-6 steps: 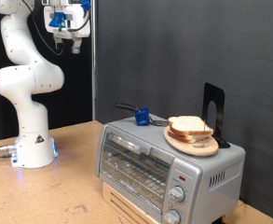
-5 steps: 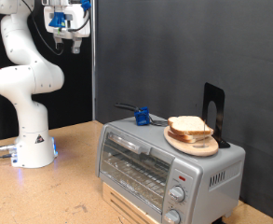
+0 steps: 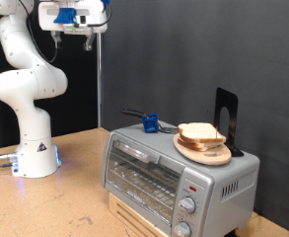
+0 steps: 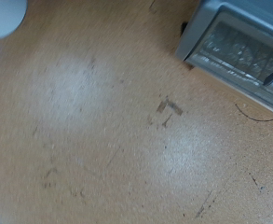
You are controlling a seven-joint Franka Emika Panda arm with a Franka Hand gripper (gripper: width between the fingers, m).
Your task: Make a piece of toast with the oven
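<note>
The silver-grey oven (image 3: 169, 170) stands at the exterior view's lower right with its glass door shut; a corner of it also shows in the wrist view (image 4: 237, 42). On top of it a round wooden plate (image 3: 195, 153) holds a pile of bread slices (image 3: 200, 134). No single separate piece of toast shows. My gripper (image 3: 75, 38) hangs high at the exterior view's top left, far from the oven and above the table. Nothing shows between its fingers, and the fingers do not appear in the wrist view.
A small blue object (image 3: 151, 123) and a black upright stand (image 3: 226, 118) sit on the oven's top. The arm's white base (image 3: 31, 148) stands at the exterior view's left on the wooden table (image 3: 75, 202). A black curtain hangs behind.
The hand has risen a little and turned. The oven and bread have not moved.
</note>
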